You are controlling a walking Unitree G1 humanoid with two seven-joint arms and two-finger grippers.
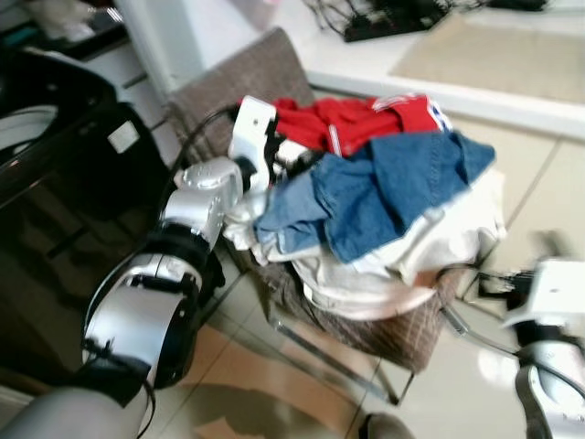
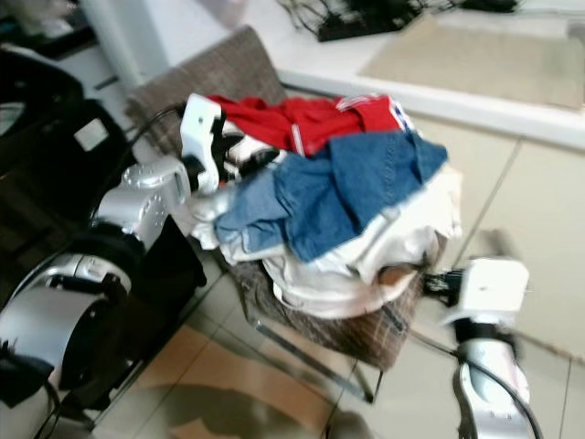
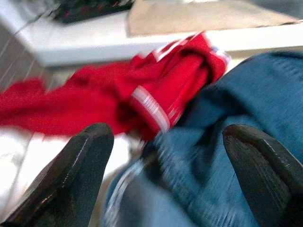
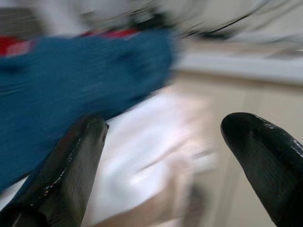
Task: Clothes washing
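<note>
A heap of clothes lies on a brown woven chair [image 1: 245, 77]: a red garment [image 1: 361, 119] at the back, blue denim [image 1: 393, 187] on top, and white and cream pieces [image 1: 366, 283] underneath. My left gripper [image 1: 291, 157] is at the heap's left side. In the left wrist view it [image 3: 165, 137] is open, its fingers spread over the denim [image 3: 246, 109] and the red garment [image 3: 156, 90]. My right gripper [image 2: 437, 282] is low at the heap's right edge. In the right wrist view it [image 4: 163, 125] is open, facing the denim [image 4: 71, 80] and white cloth [image 4: 142, 146].
A black appliance [image 1: 55, 174] stands on the left, close to my left arm. Behind the chair runs a white ledge [image 1: 439, 87] with a beige mat [image 1: 498, 50] and black cables [image 1: 384, 18]. Pale tiled floor [image 1: 539, 183] lies to the right; the chair's metal legs [image 1: 329, 361] reach forward.
</note>
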